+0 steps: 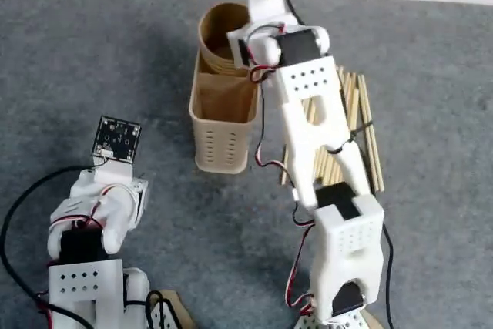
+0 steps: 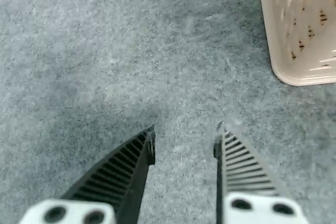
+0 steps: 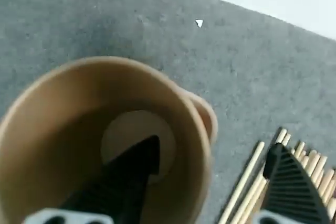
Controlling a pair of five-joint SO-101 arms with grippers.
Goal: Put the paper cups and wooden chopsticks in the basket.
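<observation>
Grey carpet lies open beside the basket

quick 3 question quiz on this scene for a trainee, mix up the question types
1. True or false: the chopsticks are already in the basket.
2. Fill the gap: one finger of the right end effector is ___ the paper cup, the other outside its wall.
3. Pick one: the left end effector hangs open over A) the paper cup, B) the grey carpet, C) the chopsticks.

Key
1. False: they lie on the carpet beside the basket, partly under the right arm.
2. inside
3. B
</observation>
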